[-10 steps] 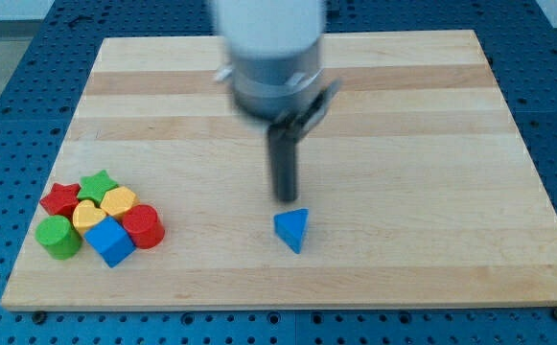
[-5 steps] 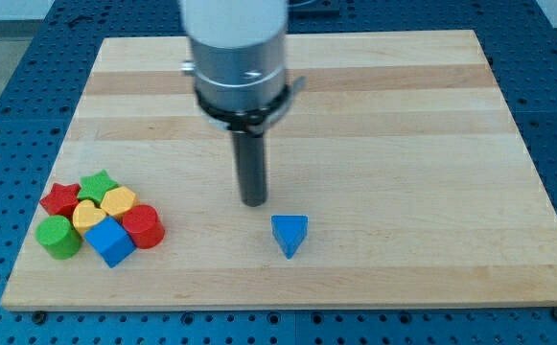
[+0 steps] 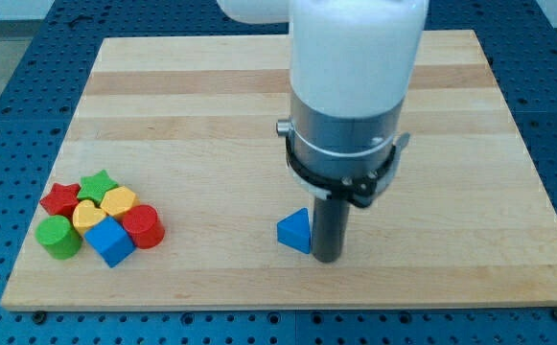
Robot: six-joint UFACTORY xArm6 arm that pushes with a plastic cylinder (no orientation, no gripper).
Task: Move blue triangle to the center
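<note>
The blue triangle (image 3: 295,231) lies on the wooden board (image 3: 288,96), below the board's centre, near the view's bottom. My tip (image 3: 327,258) stands right against the triangle's right side, slightly lower in the view. The arm's white and grey body (image 3: 350,96) rises above it and hides part of the board's middle.
A cluster of blocks sits at the view's lower left: a red star (image 3: 60,198), a green star (image 3: 98,184), a yellow heart (image 3: 87,216), a yellow block (image 3: 119,201), a red cylinder (image 3: 143,226), a green cylinder (image 3: 58,237) and a blue cube (image 3: 111,241).
My tip has swung from above and left of the blue triangle round to its lower right side. The triangle has turned and shifted slightly.
</note>
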